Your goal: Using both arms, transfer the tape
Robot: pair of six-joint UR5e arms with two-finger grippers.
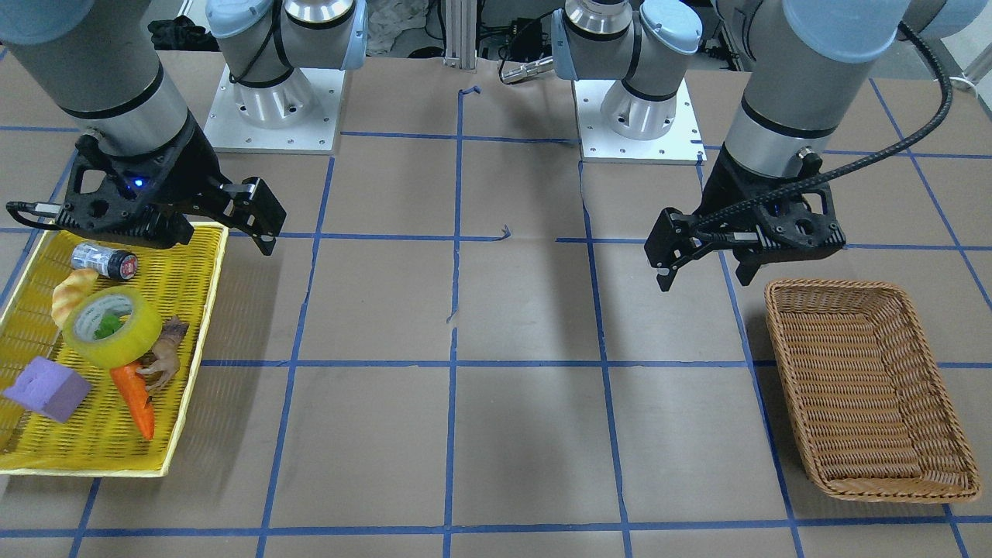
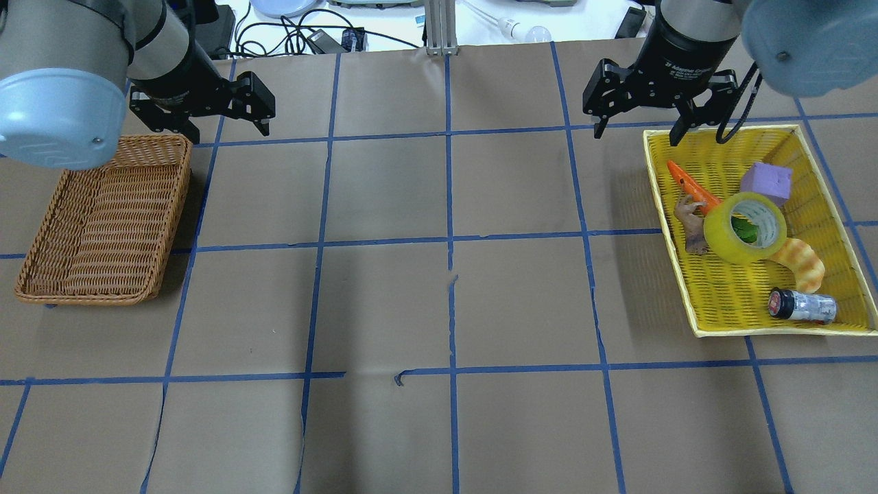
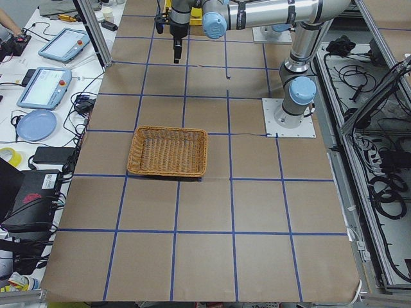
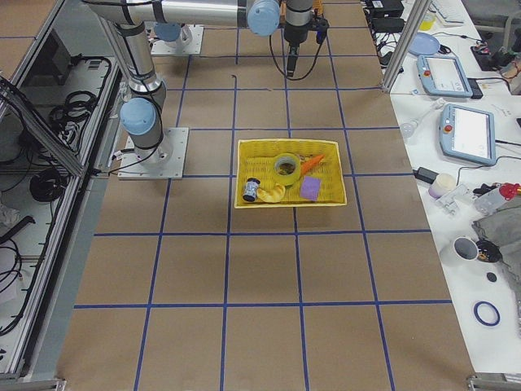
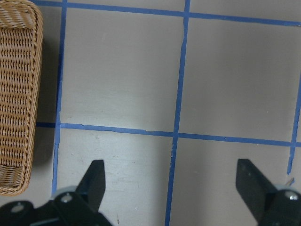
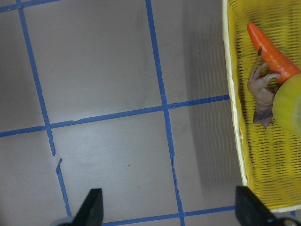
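Observation:
The tape (image 2: 744,228) is a yellow roll with a whitish core. It lies in the yellow basket (image 2: 670,233) among other items, and it also shows in the front view (image 1: 112,327) and at the edge of the right wrist view (image 6: 289,106). My right gripper (image 2: 638,134) is open and empty, raised above the bare table beside the basket; the right wrist view (image 6: 170,209) shows its fingers wide apart. My left gripper (image 2: 216,127) is open and empty above the bare table beside the wicker basket (image 2: 41,233), with its fingers wide apart in the left wrist view (image 5: 173,188).
In the yellow basket with the tape lie an orange carrot (image 2: 693,186), a brown toy figure (image 2: 691,230), a purple block (image 2: 766,182), a croissant (image 2: 799,264) and a small bottle (image 2: 802,305). The carrot and the figure touch the tape. Blue tape lines grid the brown table.

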